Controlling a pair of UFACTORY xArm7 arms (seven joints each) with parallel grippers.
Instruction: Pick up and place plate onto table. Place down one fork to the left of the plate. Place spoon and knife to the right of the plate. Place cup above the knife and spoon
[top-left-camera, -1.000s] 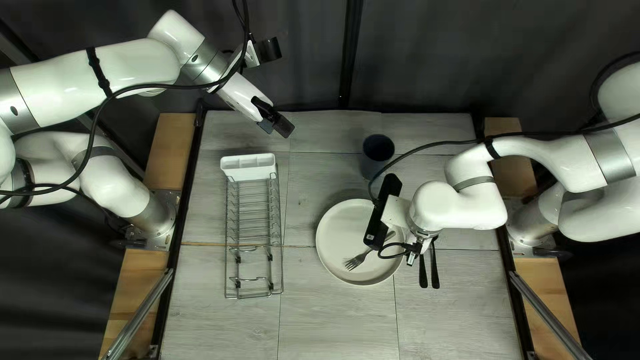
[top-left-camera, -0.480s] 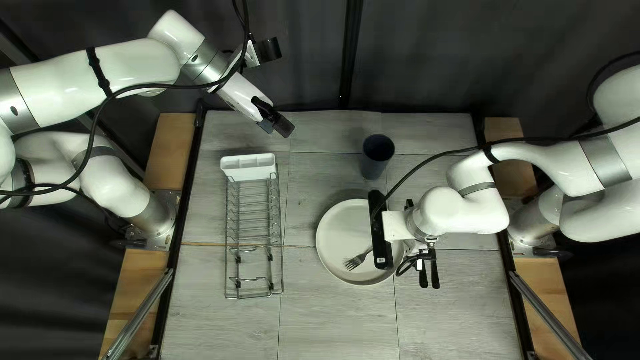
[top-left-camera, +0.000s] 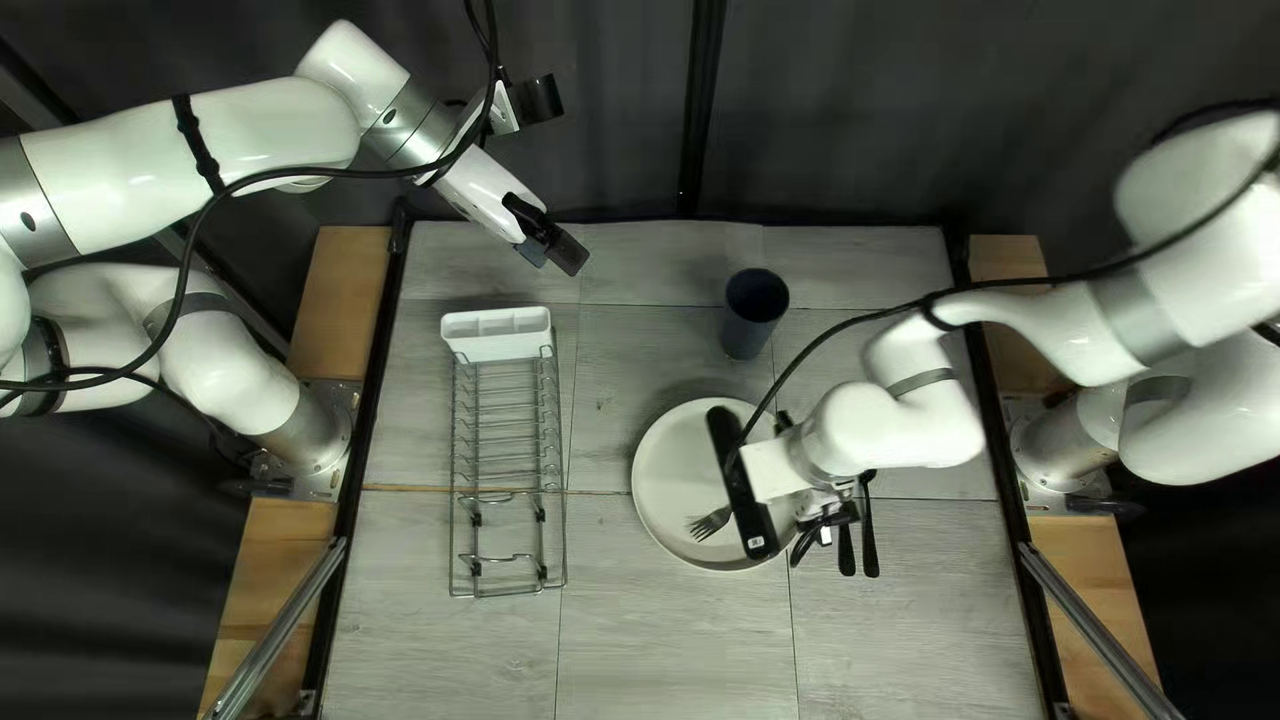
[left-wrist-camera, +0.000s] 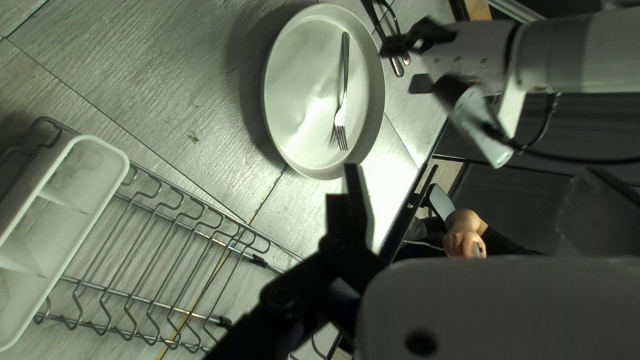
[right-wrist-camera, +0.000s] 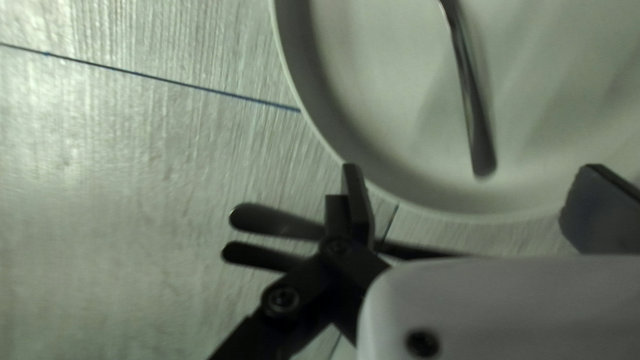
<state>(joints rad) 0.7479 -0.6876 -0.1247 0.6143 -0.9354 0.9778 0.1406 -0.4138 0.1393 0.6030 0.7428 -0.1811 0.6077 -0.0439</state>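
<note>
Black cutlery handles (top-left-camera: 870, 539), far ends hidden

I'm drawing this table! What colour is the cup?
The cup is dark greyish blue; it shows best in the top left view.

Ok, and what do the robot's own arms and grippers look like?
The left arm and right arm are glossy white, with rounded joints, silver-grey bands and black cables held by black ties. The left gripper and right gripper each have black links with round screw heads.
</note>
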